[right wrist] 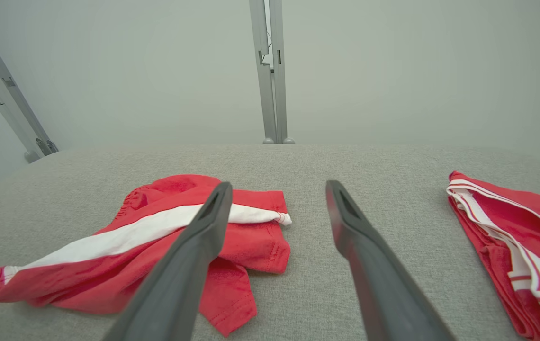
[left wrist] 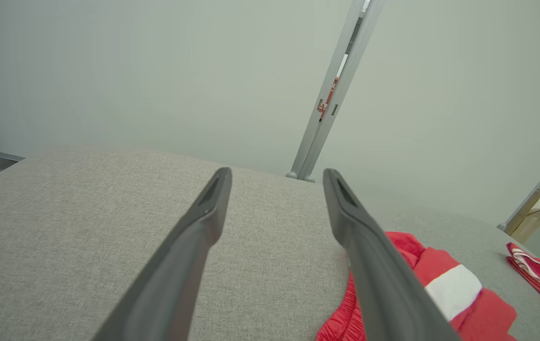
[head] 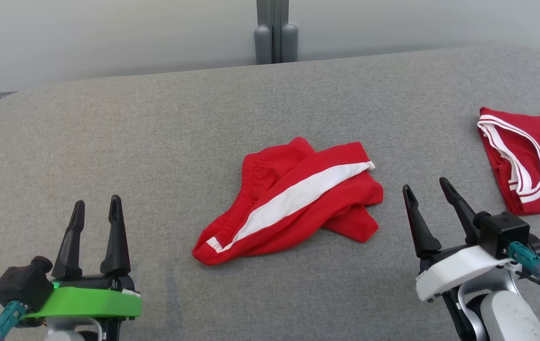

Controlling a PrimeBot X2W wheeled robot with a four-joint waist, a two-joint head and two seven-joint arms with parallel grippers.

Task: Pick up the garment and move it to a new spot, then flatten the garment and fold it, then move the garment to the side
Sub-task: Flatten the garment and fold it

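The garment is a pair of red shorts with a white side stripe, lying crumpled in the middle of the grey table. It also shows in the left wrist view and the right wrist view. My left gripper stands open at the lower left, well left of the shorts, with nothing between its fingers. My right gripper stands open at the lower right, just right of the shorts, also empty. Its open jaws appear in the right wrist view, and the left gripper's in the left wrist view.
A second red garment with white trim lies folded at the table's right edge, close to my right gripper. A grey post rises behind the table's far edge against a pale wall. Bare table surface spreads to the left and far side.
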